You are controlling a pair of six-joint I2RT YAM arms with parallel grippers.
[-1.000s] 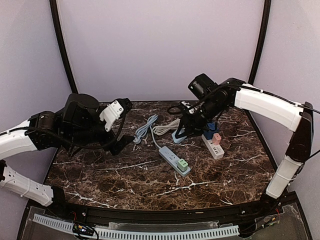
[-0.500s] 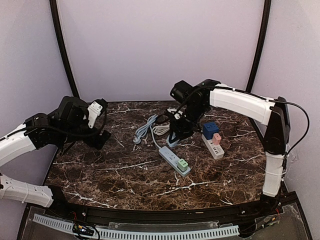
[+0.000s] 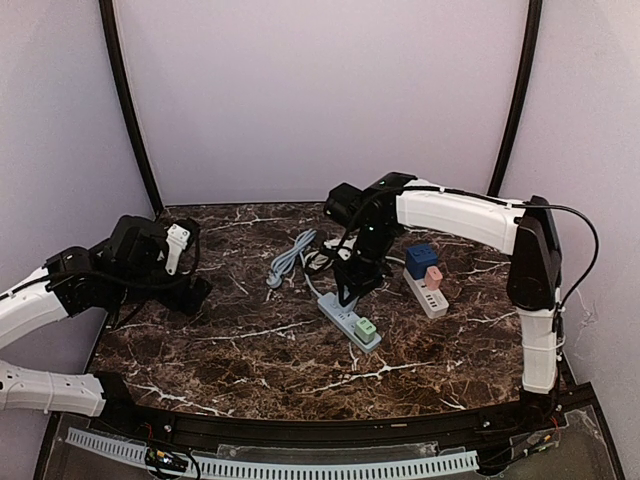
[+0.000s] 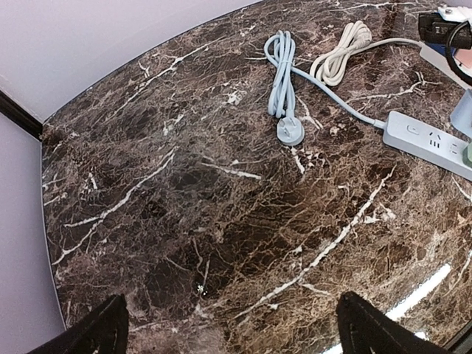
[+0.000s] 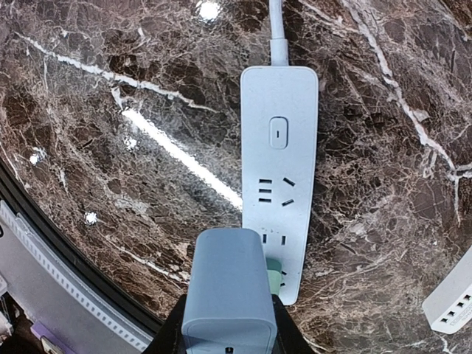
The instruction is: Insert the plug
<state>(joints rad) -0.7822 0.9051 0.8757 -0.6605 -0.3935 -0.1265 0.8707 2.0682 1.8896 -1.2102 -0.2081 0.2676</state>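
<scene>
My right gripper (image 3: pixel 350 288) is shut on a light blue plug adapter (image 5: pixel 228 289) and holds it just above the near end of the grey-blue power strip (image 5: pixel 279 169). The strip also shows in the top view (image 3: pixel 345 318). A green plug (image 5: pixel 275 280) sits in the strip's last socket, right beside the held adapter. The strip's two sockets beyond it are free. My left gripper (image 3: pixel 192 292) is open and empty over the bare left part of the table, its fingertips (image 4: pixel 99 332) wide apart.
A white power strip (image 3: pixel 428 295) with a blue cube adapter (image 3: pixel 420 259) and a pink plug (image 3: pixel 434 277) lies to the right. A coiled light blue cable (image 4: pixel 282 70) with its plug (image 4: pixel 290 131) and a coiled white cable (image 4: pixel 339 59) lie behind the strip.
My right arm has come down with the light blue adapter, closer to the grey-blue strip. My left arm has drawn back to the left.
</scene>
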